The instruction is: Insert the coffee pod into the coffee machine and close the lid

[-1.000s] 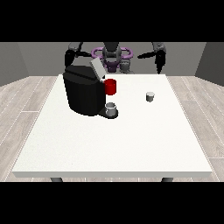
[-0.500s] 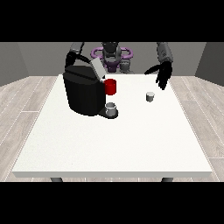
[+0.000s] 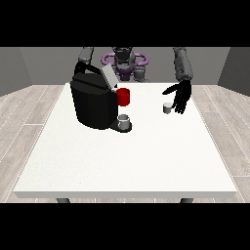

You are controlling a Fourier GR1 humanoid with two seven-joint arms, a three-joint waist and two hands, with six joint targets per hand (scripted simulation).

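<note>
White bench (image 3: 122, 161): large, rectangular, carrying all items toward its far half.

Coffee machine (image 3: 93, 103): black, bulky body, standing on the far side of the bench at the view's left. Its lid (image 3: 109, 77), a grey flap, is raised and tilted upward at the top of the machine. A red part (image 3: 123, 96) sits on the machine's front, on the side facing the middle of the bench. Below it, on the machine's base, stands a small grey cup (image 3: 124, 120).

Coffee pod (image 3: 167, 108): small, pale grey, upright on the bench, well apart from the machine, toward the view's right.

Hand at the view's right (image 3: 179, 95): black, lowered over the bench with fingers spread and pointing downward, holding nothing. It hangs just beside the coffee pod, on the pod's right in the view; whether a fingertip touches the pod cannot be told.

Hand at the view's left: partly hidden behind the coffee machine; only its grey arm (image 3: 85, 55) and part of the black hand show above the machine's top, so its fingers cannot be told.
</note>
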